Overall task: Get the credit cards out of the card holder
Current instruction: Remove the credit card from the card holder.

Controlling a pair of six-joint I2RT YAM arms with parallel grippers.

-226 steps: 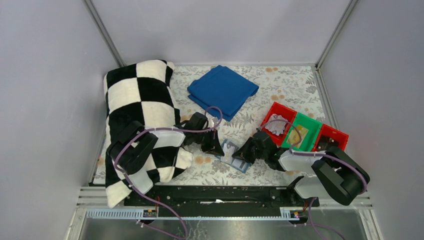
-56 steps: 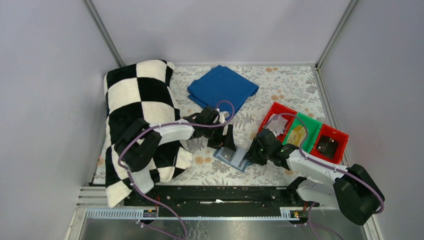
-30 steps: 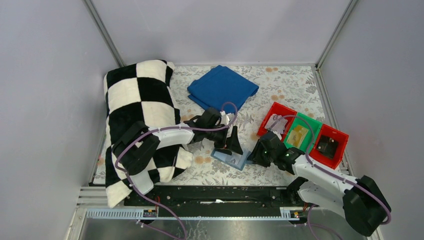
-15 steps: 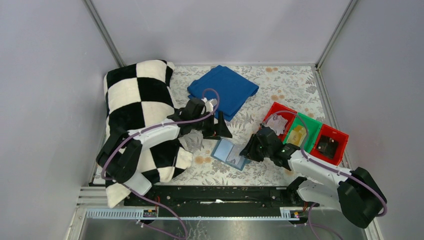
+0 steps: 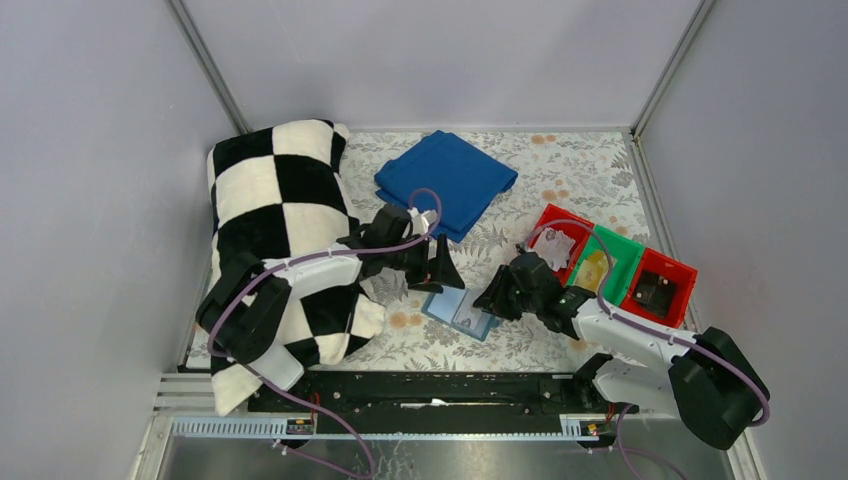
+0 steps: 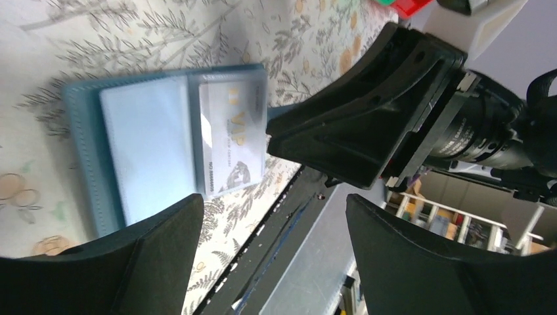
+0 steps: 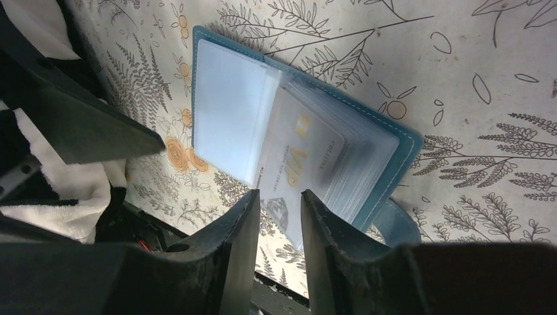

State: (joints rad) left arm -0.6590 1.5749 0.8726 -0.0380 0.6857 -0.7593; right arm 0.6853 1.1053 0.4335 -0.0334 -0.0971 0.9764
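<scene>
- Plush in black and white checks, one blanket [image 5: 270,200] lay heaped along the left side of the floral-print table [image 5: 585,170].
- The left gripper [image 5: 440,272] hung just left of the card holder. Its jaws were spread wide and held nothing.
- One deep-blue cloth [image 5: 445,182], soft and folded square, lay at the far centre.
- One card holder [image 5: 452,300], a teal booklet with a stitched border, lay open and flat at the near centre, between the two grippers. Two glossy clear sleeves faced up.
- One credit card [image 7: 299,154], a thin whitish-grey rectangle, sat inside the sleeve nearer the right gripper. Only the wrist views showed its gold print; from above it was a pale patch.
- The right gripper [image 5: 492,295] sat at the holder's right edge. Its jaws were a narrow slot apart and gripped nothing visible.
- Three rigid plastic bins [image 5: 612,237], one green between two red, stood in a row on the right. They showed in full only from above.
</scene>
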